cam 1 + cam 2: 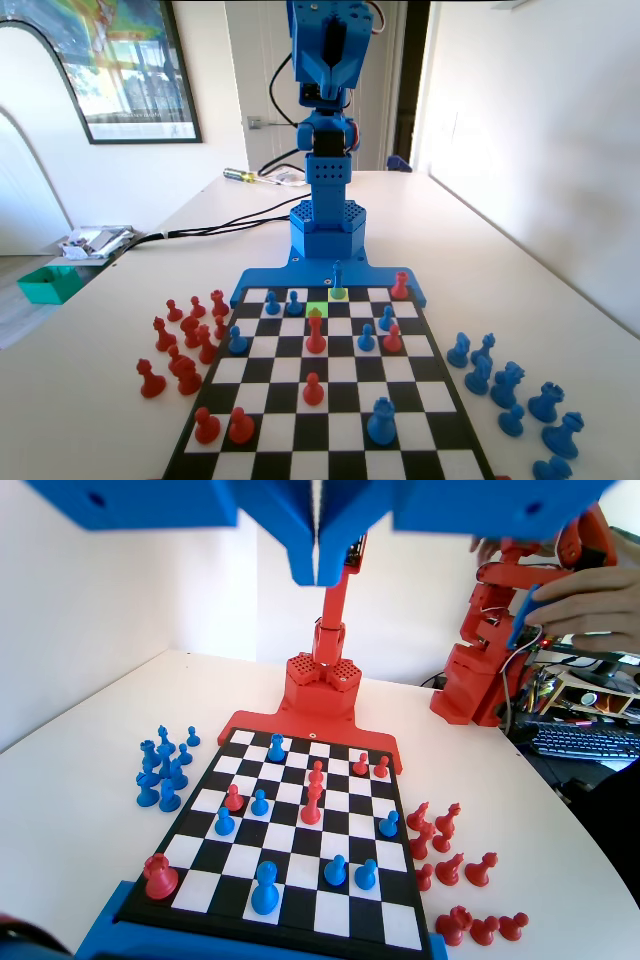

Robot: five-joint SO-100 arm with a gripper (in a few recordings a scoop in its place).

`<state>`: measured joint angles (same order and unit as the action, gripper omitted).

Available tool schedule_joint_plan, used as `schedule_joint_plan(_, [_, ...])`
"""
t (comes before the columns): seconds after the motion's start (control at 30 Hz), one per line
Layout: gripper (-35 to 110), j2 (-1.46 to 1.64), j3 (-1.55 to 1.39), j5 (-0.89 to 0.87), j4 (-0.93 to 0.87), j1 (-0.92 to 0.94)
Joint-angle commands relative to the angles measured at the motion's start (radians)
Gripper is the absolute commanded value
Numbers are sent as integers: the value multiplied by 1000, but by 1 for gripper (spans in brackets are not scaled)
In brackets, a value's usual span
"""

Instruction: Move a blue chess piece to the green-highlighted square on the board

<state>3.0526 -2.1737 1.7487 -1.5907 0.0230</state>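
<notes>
Reaching comes first: your hand (318,575) hangs high, pressed together and empty; spread it, then drop onto the slim blue piece (338,281) beside the green square (317,311).

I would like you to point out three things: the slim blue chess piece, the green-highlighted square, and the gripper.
blue chess piece (338,279): fixed view, on its slim stem.
green-highlighted square (317,309): fixed view, on its green surface at the far side.
gripper (318,572): wrist view, at the tips of the closed jaws.
</notes>
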Motion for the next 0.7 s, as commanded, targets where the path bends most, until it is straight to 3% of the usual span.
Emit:
schedule_joint_plan(0.0, [6, 3, -8, 6, 18, 8])
schedule_joint_plan(0.3, [2, 3, -6, 18, 18, -6])
schedule_joint_plan(0.67, [1, -123, 173, 225, 0, -74])
